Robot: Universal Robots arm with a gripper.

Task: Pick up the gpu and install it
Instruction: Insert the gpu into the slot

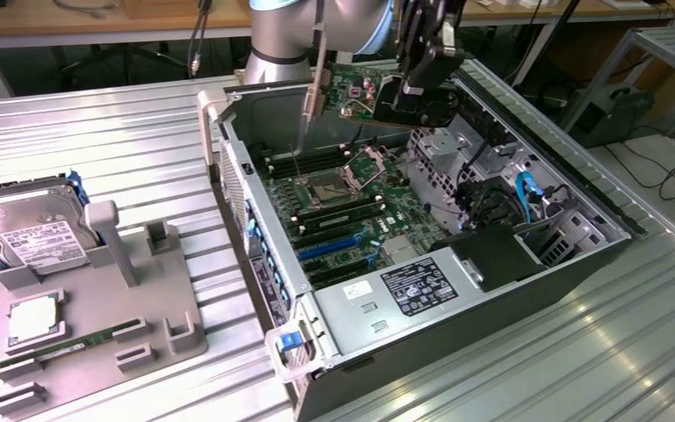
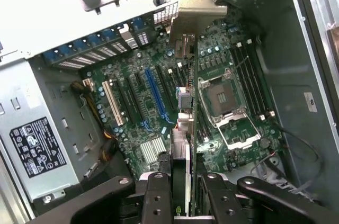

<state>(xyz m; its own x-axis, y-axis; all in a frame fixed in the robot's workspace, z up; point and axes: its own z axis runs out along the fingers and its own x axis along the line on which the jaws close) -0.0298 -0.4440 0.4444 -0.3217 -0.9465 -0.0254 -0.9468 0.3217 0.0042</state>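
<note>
Wrist view | we see jaws gripping gpu (image 2: 181,152) edge-on over motherboard (image 2: 214,60) | long axis at a slight angle to blue slot (image 2: 153,94), bracket end toward case rear (image 2: 90,57).

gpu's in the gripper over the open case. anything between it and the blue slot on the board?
Nothing visible. The gripper holds the green and black gpu card with pale bracket edge-on above the green motherboard. The long blue expansion slot lies bare, with no cable or card across it.
</note>
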